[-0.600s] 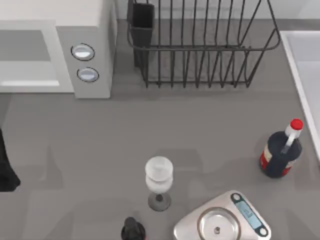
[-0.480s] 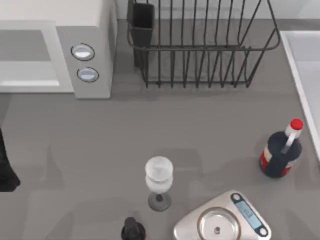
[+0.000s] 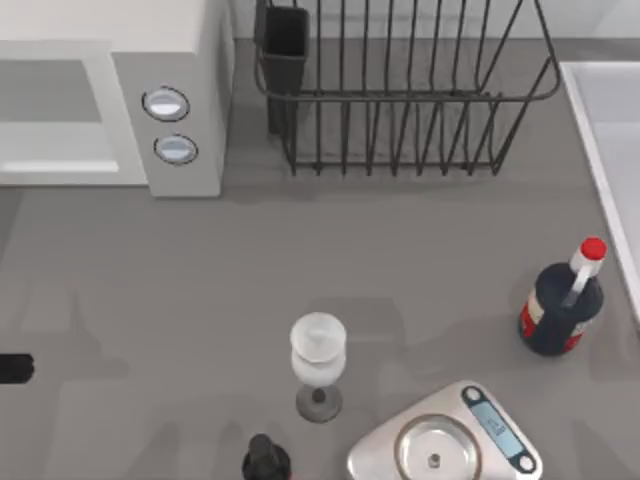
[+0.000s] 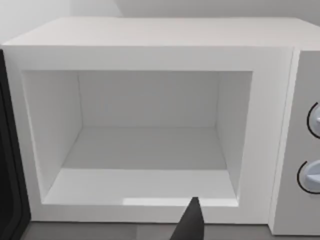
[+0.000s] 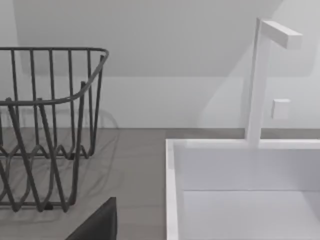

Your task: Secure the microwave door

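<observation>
the microwave (image 3: 110,100) sat at the table's far left corner w/ its cavity wide open. in the left wrist view the bare white interior (image 4: 145,145) faced the camera head on. the microwave door (image 4: 9,160) showed as a dark strip at the cavity's hinge side, swung right out, its window & handle out of sight. so the task looked undone, w/ the closing push not yet begun.

the left gripper (image 4: 190,225) appeared as one dark fingertip low in the left wrist view, in front of the cavity sill & apart from it. in the top view a dark bit of the left arm (image 3: 14,368) sat at the table's left edge, well short of the microwave. jaw width: couldn't tell. the right gripper (image 5: 97,225) showed as a dark tip near the dish rack (image 3: 400,90) & the sink (image 5: 240,190), seemingly idle; jaw state: couldn't tell either.

to do the step well, i judged the left arm should get round to the door's outer face, past its free edge, then sweep it in an arc about the hinge toward the control panel (image 3: 168,125) side. contact near the free edge would give the most leverage. push till the door sits flush w/ the frame, not just near it. keep the fingertip out of the cavity opening so it doesn't get pinched. the wine glass (image 3: 318,365), bottle (image 3: 562,300) & scale (image 3: 445,440) stood well apart from that path.
</observation>
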Controlling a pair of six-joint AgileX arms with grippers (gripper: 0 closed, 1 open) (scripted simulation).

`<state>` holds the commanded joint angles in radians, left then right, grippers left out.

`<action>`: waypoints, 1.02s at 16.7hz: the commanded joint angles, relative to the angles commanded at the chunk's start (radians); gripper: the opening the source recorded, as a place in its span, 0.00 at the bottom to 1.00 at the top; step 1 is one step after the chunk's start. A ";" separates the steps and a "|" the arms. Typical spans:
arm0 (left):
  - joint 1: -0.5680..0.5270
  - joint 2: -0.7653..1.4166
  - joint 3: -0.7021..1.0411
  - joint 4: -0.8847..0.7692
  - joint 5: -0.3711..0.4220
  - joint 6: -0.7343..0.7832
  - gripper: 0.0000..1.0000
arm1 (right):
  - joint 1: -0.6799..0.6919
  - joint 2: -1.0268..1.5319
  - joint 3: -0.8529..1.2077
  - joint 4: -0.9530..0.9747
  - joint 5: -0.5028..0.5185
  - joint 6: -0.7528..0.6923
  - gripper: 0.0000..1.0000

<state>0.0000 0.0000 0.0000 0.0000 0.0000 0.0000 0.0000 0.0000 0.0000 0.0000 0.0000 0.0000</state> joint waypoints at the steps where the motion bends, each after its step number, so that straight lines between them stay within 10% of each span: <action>1: 0.000 0.000 0.000 0.000 0.000 0.000 0.25 | 0.000 0.000 0.000 0.000 0.000 0.000 1.00; 5: 0.000 0.000 0.000 0.000 0.000 0.000 0.00 | 0.000 0.000 0.000 0.000 0.000 0.000 1.00; 17: 0.077 0.053 0.025 0.029 0.077 0.001 0.00 | 0.000 0.000 0.000 0.000 0.000 0.000 1.00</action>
<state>0.0772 0.0533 0.0246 0.0285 0.0772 0.0009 0.0000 0.0000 0.0000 0.0000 0.0000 0.0000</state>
